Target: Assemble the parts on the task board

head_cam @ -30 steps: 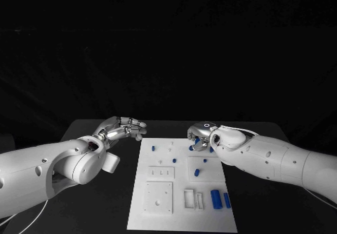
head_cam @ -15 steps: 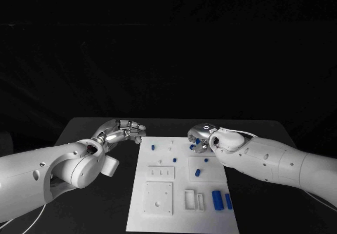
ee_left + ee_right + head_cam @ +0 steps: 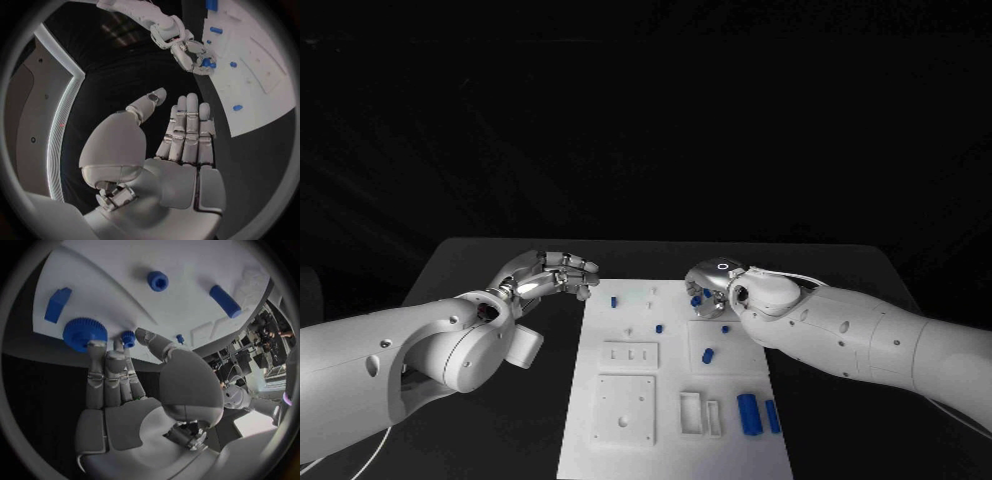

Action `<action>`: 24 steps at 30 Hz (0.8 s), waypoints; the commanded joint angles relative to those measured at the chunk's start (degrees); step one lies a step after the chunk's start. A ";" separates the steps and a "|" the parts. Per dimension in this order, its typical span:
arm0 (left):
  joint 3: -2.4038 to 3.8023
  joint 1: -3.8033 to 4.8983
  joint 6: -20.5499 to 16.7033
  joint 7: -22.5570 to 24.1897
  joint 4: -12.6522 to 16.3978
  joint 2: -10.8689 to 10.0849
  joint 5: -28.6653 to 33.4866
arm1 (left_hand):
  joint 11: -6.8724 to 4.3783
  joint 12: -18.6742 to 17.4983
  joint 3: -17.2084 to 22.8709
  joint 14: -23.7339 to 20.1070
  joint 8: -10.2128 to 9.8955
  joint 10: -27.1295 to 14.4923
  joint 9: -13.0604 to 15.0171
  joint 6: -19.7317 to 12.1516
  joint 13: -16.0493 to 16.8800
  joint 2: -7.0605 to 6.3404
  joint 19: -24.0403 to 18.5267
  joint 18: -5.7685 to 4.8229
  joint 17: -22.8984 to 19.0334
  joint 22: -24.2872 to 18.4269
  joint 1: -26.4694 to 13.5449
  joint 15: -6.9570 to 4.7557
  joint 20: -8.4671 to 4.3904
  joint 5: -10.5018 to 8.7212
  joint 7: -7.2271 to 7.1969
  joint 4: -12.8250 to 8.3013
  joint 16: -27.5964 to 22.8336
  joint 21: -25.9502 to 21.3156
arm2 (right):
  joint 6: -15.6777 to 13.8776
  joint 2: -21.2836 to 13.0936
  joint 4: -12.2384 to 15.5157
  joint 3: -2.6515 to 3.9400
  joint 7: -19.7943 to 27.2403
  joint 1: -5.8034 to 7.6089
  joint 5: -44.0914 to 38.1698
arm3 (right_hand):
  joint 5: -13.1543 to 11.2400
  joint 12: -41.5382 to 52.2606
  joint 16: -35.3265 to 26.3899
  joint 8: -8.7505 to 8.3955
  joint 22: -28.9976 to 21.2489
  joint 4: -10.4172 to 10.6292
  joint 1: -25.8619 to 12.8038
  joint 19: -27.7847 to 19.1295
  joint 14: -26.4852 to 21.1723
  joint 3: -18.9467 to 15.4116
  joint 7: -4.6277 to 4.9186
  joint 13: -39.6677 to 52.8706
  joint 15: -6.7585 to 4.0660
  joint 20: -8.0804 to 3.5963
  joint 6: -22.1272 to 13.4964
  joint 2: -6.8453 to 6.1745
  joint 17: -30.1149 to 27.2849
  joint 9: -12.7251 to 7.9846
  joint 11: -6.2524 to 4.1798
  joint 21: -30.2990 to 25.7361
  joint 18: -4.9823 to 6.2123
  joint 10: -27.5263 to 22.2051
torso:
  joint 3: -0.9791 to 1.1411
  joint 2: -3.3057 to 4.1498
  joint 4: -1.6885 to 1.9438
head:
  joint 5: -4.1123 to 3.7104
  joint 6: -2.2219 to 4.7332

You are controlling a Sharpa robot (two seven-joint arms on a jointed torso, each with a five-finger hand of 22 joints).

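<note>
The white rectangular task board point(image 3: 675, 385) lies flat in the middle of the black table point(image 3: 473, 260), with small blue plastic parts scattered over it. At its far right edge, the right hand point(image 3: 711, 285) reaches down over the board, its fingers point(image 3: 106, 375) lying close together and curled towards the thumb. Their tips are at a large blue toothed gear point(image 3: 84, 333) and a small blue gear point(image 3: 128, 338); whether they grip either cannot be told. Beyond the fingertips lie a blue ring-shaped piece point(image 3: 157, 281), a blue cylinder point(image 3: 224, 301) and a blue block point(image 3: 57, 304). The left hand point(image 3: 548, 275) hovers just beside the board's far left corner, holding nothing, fingers point(image 3: 187, 125) straight and together, thumb apart.
</note>
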 commanded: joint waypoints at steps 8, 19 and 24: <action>0.06 0.09 0.90 0.26 -0.14 0.12 0.55 | 0.23 -0.38 -0.08 0.37 -0.17 -0.05 0.00 -0.03 0.11 0.12 0.04 -0.84 -0.08 -0.09 -0.61 -0.09 -0.31 -0.27 0.16 0.39 -0.14 0.04 | 1.29 -0.04 0.26 -0.06 -0.51 -0.11 -1.87 | -2.61 0.96 0.60 0.49 1.32 0.18 0.17 3.47 -0.50 1.63 -0.15 1.05 -0.80 -2.56 2.10 1.17 -0.69 0.47 -0.60 1.41 1.80 2.46 | 0.01 1.19 -0.03 | -0.14 0.67; 0.06 0.09 0.98 0.06 -0.24 0.11 0.55 | 0.23 -0.45 -0.05 0.40 -0.19 -0.06 0.00 -0.05 0.14 0.20 0.07 -0.82 -0.08 -0.12 -0.69 -0.11 -0.34 -0.30 0.16 0.48 -0.13 0.05 | 0.71 -0.16 0.91 -0.06 -1.36 -0.17 -3.63 | -6.78 2.87 1.19 1.85 1.44 -1.20 0.85 3.14 -0.58 4.05 -1.33 3.95 -2.45 -2.54 6.06 4.16 -1.44 1.65 -2.29 3.18 1.80 6.60 | 0.12 1.86 0.07 | -0.22 1.07; 0.06 0.09 0.90 0.07 -0.27 0.08 0.55 | 0.22 -0.47 -0.01 0.41 -0.19 -0.05 0.01 -0.05 0.16 0.22 0.07 -0.81 -0.08 -0.13 -0.64 -0.12 -0.36 -0.29 0.15 0.46 -0.13 0.05 | -0.93 -0.24 1.10 -0.06 -2.54 -0.22 -4.46 | -8.56 3.72 1.44 2.38 1.41 -2.72 1.23 2.81 -0.77 5.85 -1.91 5.97 -3.27 -2.75 7.88 4.88 -1.81 2.52 -3.13 4.38 1.80 8.21 | 0.17 2.05 0.00 | -0.12 1.36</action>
